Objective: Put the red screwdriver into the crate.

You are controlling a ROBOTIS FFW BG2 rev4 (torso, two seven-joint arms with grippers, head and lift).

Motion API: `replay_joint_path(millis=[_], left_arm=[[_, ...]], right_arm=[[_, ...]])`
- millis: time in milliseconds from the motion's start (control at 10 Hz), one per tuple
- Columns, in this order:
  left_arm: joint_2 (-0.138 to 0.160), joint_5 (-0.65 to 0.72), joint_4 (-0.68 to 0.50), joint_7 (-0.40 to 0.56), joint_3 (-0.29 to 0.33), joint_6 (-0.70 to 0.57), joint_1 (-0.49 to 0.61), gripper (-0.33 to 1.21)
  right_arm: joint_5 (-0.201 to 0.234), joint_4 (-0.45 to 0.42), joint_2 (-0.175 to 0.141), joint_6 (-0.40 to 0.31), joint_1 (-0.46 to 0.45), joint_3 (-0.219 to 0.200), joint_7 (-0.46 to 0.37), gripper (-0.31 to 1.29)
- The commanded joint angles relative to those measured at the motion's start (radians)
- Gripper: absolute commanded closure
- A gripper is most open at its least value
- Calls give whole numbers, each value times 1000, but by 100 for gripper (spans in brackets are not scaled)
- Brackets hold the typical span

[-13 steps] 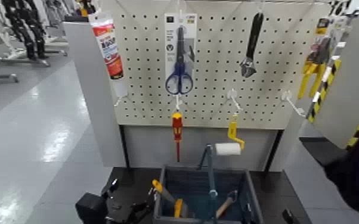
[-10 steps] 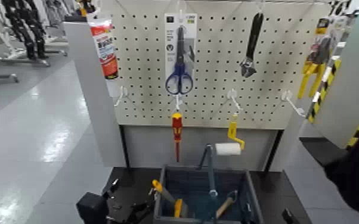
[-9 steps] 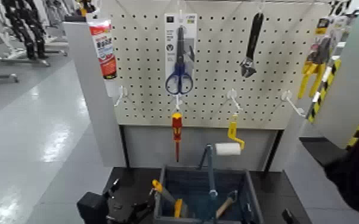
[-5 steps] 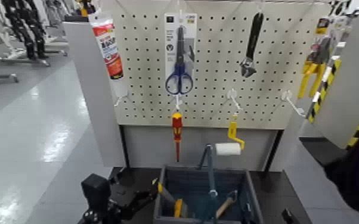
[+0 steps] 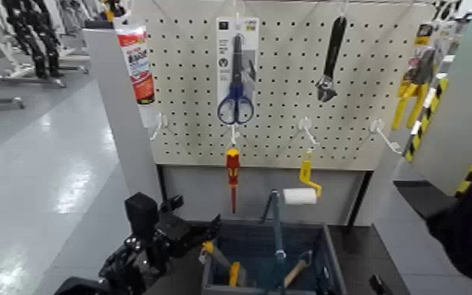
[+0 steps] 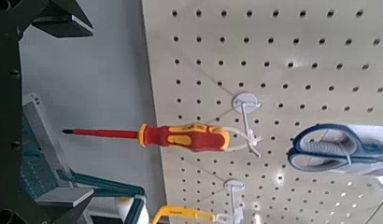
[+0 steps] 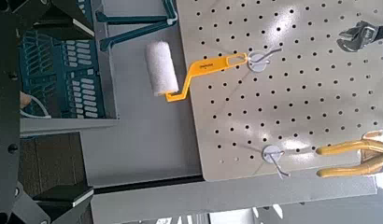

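Risen beside the slatted blue-grey plastic crate point(image 5: 266, 259), left gripper point(image 5: 196, 229), fingers spread, faces the hanging red-handled, yellow-banded screwdriver point(image 5: 232, 177); right gripper's fingers can't be told.

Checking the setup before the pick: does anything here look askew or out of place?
Nothing stands out. The red screwdriver hangs straight from its pegboard hook, above the crate. The left tool sits low beside the crate, short of the screwdriver.
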Motion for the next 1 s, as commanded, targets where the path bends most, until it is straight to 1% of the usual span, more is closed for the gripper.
replay_joint_path(millis=[100,400,600,1000], left_arm=[[11,17,44,-35,-36,32,-81,10],[22,26,78,-58,-71,58,-158,10],[26,23,121,-105,-99,71,-225,10],[20,31,209,-191,-145,75,-337,11]], right_arm=[[0,3,0,0,-2,3,0,13],[-2,4,0,0,-6,7,0,13],[-2,4,0,0,-8,10,0,13],[-3,6,-2,0,-12,16,2,13]])
